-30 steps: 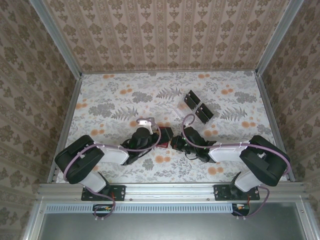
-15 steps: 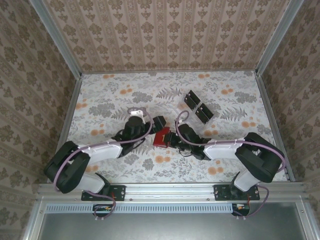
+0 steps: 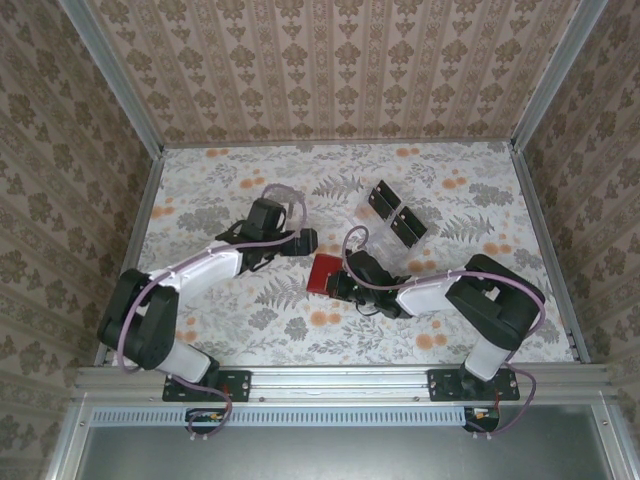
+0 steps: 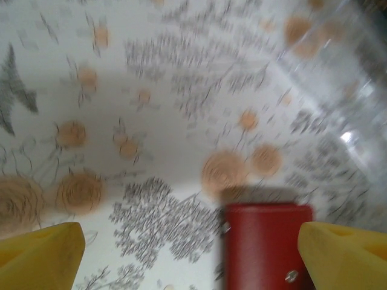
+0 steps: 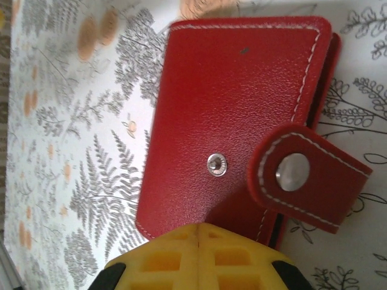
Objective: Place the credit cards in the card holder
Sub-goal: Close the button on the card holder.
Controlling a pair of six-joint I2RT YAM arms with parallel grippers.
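Floral-print tabletop (image 3: pixel 200 180), patterned walls round it. R claw (image 5: pixel 199 238) is clenched, yellow tips pressed together w/ nothing between them, sitting right at the near edge of the red card holder (image 5: pixel 233 115). Can't tell if they press down on it or just touch. L claw (image 4: pixel 190 257) is released, fingers spread wide. The holder sits between them in the L wrist view, closer to its R finger, not touched.

Credit cards (image 3: pixel 407 226) lie black in the clear tray (image 3: pixel 364 212), well apart from both claws, past the R claw toward the back wall.

Step in hand, as I read it: get the holder open and steady before any card moves.
- The snap tab (image 5: pixel 302 178) is already off its stud and hangs free on the R claw's right, but the cover lies folded flat.
- R claw prob. best used as a pin on the near edge.
- L claw should come in from the tab side and lift the cover there, not at the fold. Go slow, the holder is light and will skid.

Holder is approx. square. Its slightly longer axis runs away from the R claw, leaning a bit to its right. Opening edge faces the claw's right, fold on its left (judged from where the tab wraps).
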